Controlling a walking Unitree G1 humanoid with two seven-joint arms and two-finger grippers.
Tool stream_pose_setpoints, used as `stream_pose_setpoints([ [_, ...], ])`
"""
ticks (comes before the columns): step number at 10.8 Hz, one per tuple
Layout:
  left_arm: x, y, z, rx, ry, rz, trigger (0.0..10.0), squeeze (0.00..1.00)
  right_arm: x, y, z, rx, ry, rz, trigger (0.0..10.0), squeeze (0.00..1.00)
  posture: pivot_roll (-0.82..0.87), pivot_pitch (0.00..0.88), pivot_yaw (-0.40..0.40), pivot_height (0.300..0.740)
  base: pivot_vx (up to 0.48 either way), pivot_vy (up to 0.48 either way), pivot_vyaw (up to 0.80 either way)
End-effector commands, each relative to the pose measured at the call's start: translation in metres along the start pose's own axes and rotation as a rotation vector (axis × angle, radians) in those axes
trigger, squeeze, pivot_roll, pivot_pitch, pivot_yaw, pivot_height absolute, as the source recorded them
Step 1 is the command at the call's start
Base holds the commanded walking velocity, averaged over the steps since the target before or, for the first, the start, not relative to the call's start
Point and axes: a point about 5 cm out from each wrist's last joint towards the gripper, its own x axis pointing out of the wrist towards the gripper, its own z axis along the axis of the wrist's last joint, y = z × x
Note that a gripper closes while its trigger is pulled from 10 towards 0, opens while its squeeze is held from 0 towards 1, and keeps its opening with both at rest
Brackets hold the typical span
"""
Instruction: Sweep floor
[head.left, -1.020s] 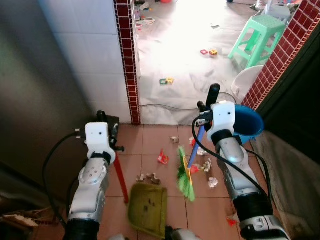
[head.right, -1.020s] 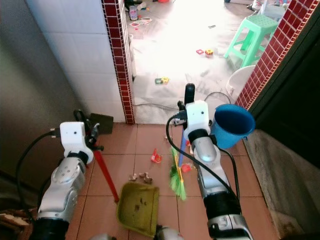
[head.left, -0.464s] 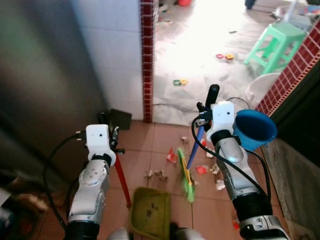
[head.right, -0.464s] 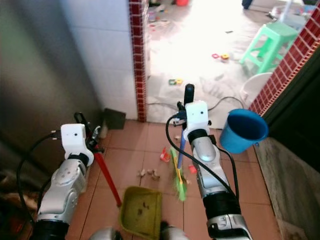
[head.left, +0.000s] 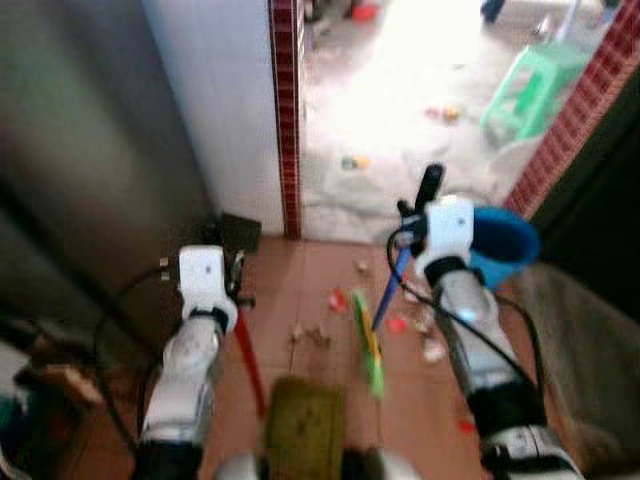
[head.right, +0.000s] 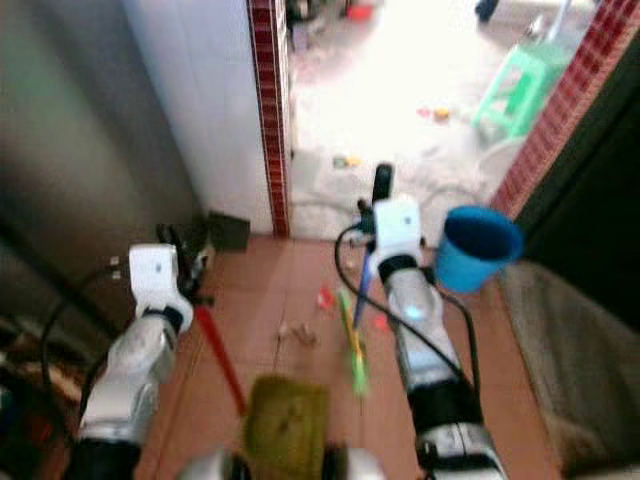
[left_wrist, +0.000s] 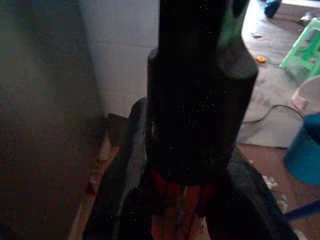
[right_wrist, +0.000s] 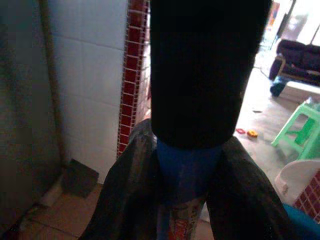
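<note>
My left gripper (head.left: 233, 268) is shut on the red handle (head.left: 246, 356) of an olive-green dustpan (head.left: 303, 432), which rests on the terracotta tiles near my feet. The same red handle (left_wrist: 182, 197) sits between the black fingers (left_wrist: 122, 200) in the left wrist view. My right gripper (head.left: 427, 192) is shut on the blue handle (head.left: 391, 292) of a broom. Its green bristles (head.left: 369, 342) touch the floor just right of the dustpan. Scraps of litter (head.left: 314, 332) lie on the tiles around the bristles. The picture is blurred.
A white tiled wall with a red brick edge (head.left: 285, 120) stands ahead on the left. A blue bucket (head.left: 506, 246) sits right of my right arm. Beyond the doorway are a bright concrete floor, a green stool (head.left: 525, 88) and small toys (head.left: 352, 161). A dark wall rises on the far right.
The whole picture has shifted and blurred as the camera moves. Both grippers keep their hold, and broom and dustpan stay in place relative to my arms.
</note>
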Motion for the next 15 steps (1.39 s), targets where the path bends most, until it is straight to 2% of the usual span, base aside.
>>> stream_pose_setpoints([
  [1, 0.002, 0.003, 0.01, -0.006, -0.039, 0.002, 10.0, 0.0, 0.004, -0.003, 0.009, -0.031, -0.041, 0.002, 10.0, 0.0, -0.06, 0.046, 0.007, 0.74, -0.259, 0.0, 0.0],
  [2, 0.003, 0.003, 0.011, -0.006, -0.04, 0.001, 10.0, 0.0, 0.006, -0.003, 0.014, -0.042, -0.068, 0.004, 10.0, 0.0, -0.06, 0.042, 0.008, 0.74, -0.255, 0.0, 0.0],
  [3, 0.003, 0.002, 0.011, -0.005, -0.041, -0.001, 10.0, 0.0, 0.007, 0.0, 0.026, -0.089, -0.142, 0.033, 10.0, 0.0, -0.06, 0.04, 0.008, 0.74, -0.255, 0.0, 0.0],
  [4, 0.003, 0.001, 0.011, -0.005, -0.043, -0.005, 10.0, 0.0, 0.008, 0.001, 0.031, -0.076, -0.164, 0.03, 10.0, 0.0, -0.06, 0.04, 0.008, 0.74, -0.27, 0.0, 0.0],
  [9, 0.003, 0.004, 0.012, 0.0, -0.053, 0.021, 10.0, 0.0, 0.006, 0.007, 0.033, -0.138, -0.193, 0.068, 10.0, 0.0, -0.06, 0.049, 0.01, 0.74, 0.0, 0.0, 0.0],
  [10, 0.002, 0.003, 0.015, -0.011, -0.092, 0.024, 10.0, 0.0, 0.006, 0.007, 0.032, -0.14, -0.188, 0.07, 10.0, 0.0, -0.06, 0.05, 0.012, 0.74, 0.0, 0.0, 0.0],
  [11, 0.001, 0.005, 0.015, -0.055, -0.087, 0.033, 10.0, 0.0, 0.004, 0.007, 0.03, -0.143, -0.177, 0.07, 10.0, 0.0, -0.06, 0.054, 0.017, 0.74, 0.0, 0.0, 0.0],
  [13, -0.003, 0.009, 0.014, 0.023, -0.084, 0.007, 10.0, 0.0, 0.001, 0.008, 0.027, -0.143, -0.168, 0.067, 10.0, 0.0, -0.06, 0.058, 0.028, 0.74, 0.0, 0.0, 0.0],
  [14, -0.008, 0.012, 0.016, 0.037, -0.126, 0.007, 10.0, 0.0, -0.001, 0.006, 0.025, -0.142, -0.162, 0.056, 10.0, 0.0, -0.06, 0.055, 0.042, 0.74, 0.0, 0.0, 0.0],
  [15, -0.015, 0.021, 0.021, 0.062, -0.167, 0.057, 10.0, 0.0, -0.003, 0.001, 0.022, -0.131, -0.146, 0.024, 10.0, 0.0, -0.06, 0.048, 0.049, 0.74, 0.0, 0.0, 0.0],
])
